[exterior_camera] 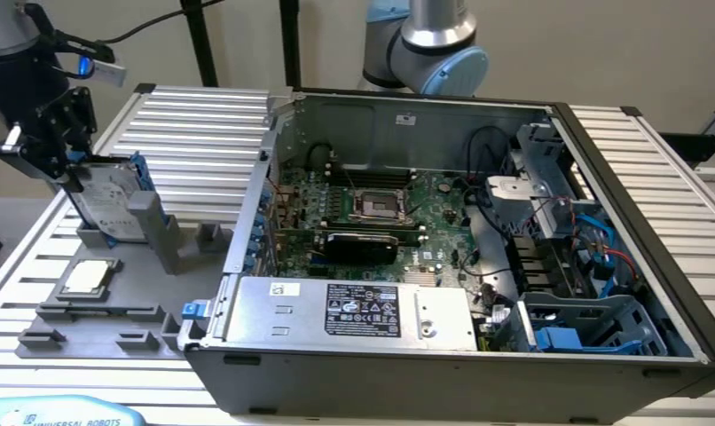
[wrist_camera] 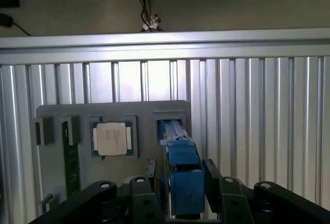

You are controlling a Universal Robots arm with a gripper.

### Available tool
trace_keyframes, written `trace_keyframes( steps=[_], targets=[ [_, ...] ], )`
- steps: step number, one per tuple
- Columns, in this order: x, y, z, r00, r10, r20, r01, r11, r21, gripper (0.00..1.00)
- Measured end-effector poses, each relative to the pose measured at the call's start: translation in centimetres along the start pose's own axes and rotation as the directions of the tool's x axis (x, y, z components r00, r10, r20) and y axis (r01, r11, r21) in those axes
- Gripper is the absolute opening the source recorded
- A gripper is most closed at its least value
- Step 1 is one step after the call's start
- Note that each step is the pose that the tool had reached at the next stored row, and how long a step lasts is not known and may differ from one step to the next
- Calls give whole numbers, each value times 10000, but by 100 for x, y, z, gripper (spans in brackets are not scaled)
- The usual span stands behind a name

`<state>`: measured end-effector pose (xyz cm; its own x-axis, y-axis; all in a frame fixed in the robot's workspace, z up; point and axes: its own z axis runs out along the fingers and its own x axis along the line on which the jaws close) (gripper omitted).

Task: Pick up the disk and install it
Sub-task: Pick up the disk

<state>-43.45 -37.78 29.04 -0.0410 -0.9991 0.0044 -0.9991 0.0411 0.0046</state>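
This is a robotics lab or test workshop. A ribbed grey aluminium-profile workbench [exterior_camera: 192, 115] carries an open dark-grey desktop computer case [exterior_camera: 452, 364], its green motherboard [exterior_camera: 435, 209] exposed. Beside it lies a grey plastic parts fixture [exterior_camera: 98, 324], and a silver, blue-capped robot arm [exterior_camera: 435, 40] stands behind.

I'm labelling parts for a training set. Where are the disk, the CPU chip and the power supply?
disk [exterior_camera: 106, 202]: exterior view, on its labelled silver face.
CPU chip [wrist_camera: 112, 138]: wrist view, centre of its metal lid.
power supply [exterior_camera: 360, 311]: exterior view, on its black label.
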Motion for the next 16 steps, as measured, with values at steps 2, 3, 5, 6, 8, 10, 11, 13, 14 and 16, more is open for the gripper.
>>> trace_keyframes(
  steps=[2, 3, 5, 6, 8, 10, 11, 13, 14, 16],
  targets=[
    [0, 1, 6, 10000, 0, -3, 0, 10000, -4, 48],
    [0, 1, 9, 10000, 0, -2, 0, 10000, -4, 48],
    [0, 5, 17, 10000, -1, 1, 1, 10000, 1, 48],
    [0, 9, 20, 10000, -5, 0, 5, 10000, 1, 48],
    [-2, 12, 25, 10000, -31, -1, 31, 10000, -1, 48],
    [-5, 13, 32, 10000, -65, -1, 65, 10000, -1, 48],
    [-8, 14, 35, 10000, -96, -1, 96, 10000, 0, 48],
    [-18, 14, 39, 9998, -183, -1, 183, 9998, 1, 48],
    [-23, 15, 40, 9997, -228, -1, 228, 9997, 1, 48],
    [-34, 15, 43, 9995, -312, -1, 312, 9995, 2, 48]
  ],
)
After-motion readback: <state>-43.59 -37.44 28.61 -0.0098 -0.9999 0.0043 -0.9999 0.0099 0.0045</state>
